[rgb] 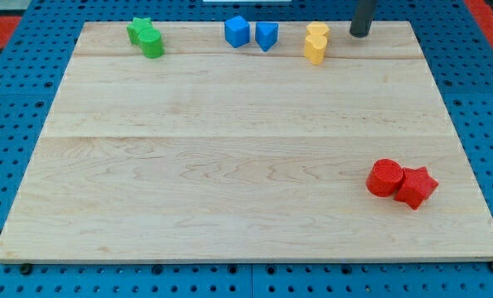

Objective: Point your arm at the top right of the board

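Wooden board (246,157) seen whole; its far right corner lies just right of my tip (360,35), which is set down at far edge. Rod bare, nothing held or touched. Yellow block pair (316,42) near, left of tip. Red cylinder (384,177) and red star (416,187) touching, near right.

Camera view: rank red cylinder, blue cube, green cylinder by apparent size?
1. Red cylinder block, largest as seen, though it lies nearest the view's bottom, so nearness may inflate it.
2. Blue cube block and green cylinder block look alike at the view's top; I won't rank them.
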Robot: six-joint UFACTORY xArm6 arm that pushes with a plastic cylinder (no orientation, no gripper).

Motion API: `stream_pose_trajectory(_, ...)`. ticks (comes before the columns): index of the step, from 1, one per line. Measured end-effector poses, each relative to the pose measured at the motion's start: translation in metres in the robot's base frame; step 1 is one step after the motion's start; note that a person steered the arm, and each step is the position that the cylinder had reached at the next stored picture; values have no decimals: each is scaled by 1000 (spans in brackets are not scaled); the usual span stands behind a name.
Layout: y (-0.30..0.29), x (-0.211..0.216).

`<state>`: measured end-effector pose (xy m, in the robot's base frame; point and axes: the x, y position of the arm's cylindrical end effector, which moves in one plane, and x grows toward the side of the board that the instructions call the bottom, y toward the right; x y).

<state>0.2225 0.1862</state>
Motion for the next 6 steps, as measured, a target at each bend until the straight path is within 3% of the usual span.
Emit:
stream_pose_trajectory(3, -1, -30)
stream_pose_trajectory(6, -7, -31)
